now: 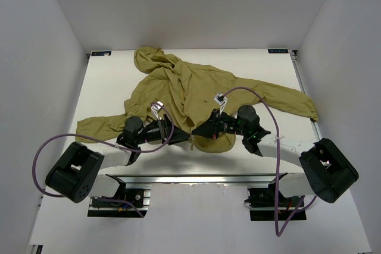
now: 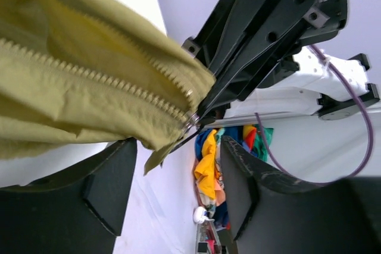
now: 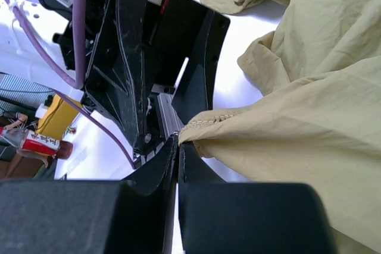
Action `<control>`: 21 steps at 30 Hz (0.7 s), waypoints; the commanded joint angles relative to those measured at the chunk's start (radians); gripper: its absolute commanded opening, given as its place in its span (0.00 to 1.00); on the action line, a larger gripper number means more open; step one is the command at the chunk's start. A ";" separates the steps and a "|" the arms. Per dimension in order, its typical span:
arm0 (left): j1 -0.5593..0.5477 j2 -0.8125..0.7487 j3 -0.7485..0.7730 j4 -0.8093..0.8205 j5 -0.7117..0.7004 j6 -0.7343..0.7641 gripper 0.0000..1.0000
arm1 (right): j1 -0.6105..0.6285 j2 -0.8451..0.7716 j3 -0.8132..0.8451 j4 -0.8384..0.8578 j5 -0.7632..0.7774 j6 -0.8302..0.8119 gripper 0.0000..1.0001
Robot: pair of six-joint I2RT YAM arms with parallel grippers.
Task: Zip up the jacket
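Note:
The olive-yellow jacket (image 1: 196, 90) lies spread on the white table, hood at the far side, sleeves out to both sides. Both grippers meet at the middle of its near hem. My right gripper (image 1: 200, 130) is shut; in the right wrist view its tips (image 3: 178, 138) pinch the bottom end of the zipper at the hem corner (image 3: 205, 122). My left gripper (image 1: 178, 134) is open; in its wrist view (image 2: 177, 162) the fingers (image 2: 107, 188) stand wide apart just below the hem and the zipper slider (image 2: 190, 119). The jacket's front is open above the hem.
The two arms cross the table's near part, with purple cables (image 1: 262, 102) looping over the jacket. A metal rail (image 1: 196, 178) runs along the near edge. White walls enclose the table. A pile of coloured clothes (image 2: 208, 165) and a bottle (image 3: 36, 142) lie beyond the table.

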 commanded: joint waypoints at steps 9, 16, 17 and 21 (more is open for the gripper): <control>0.025 0.190 0.048 0.453 0.108 -0.175 0.47 | 0.006 -0.012 0.052 -0.032 0.025 -0.038 0.00; 0.026 0.225 0.048 0.561 0.137 -0.231 0.34 | 0.006 -0.006 0.060 -0.010 0.065 -0.030 0.00; 0.026 0.225 0.048 0.564 0.139 -0.232 0.33 | 0.006 -0.005 0.061 0.000 0.073 -0.024 0.00; 0.026 0.216 0.048 0.558 0.145 -0.232 0.31 | 0.006 0.003 0.058 0.025 0.080 -0.009 0.00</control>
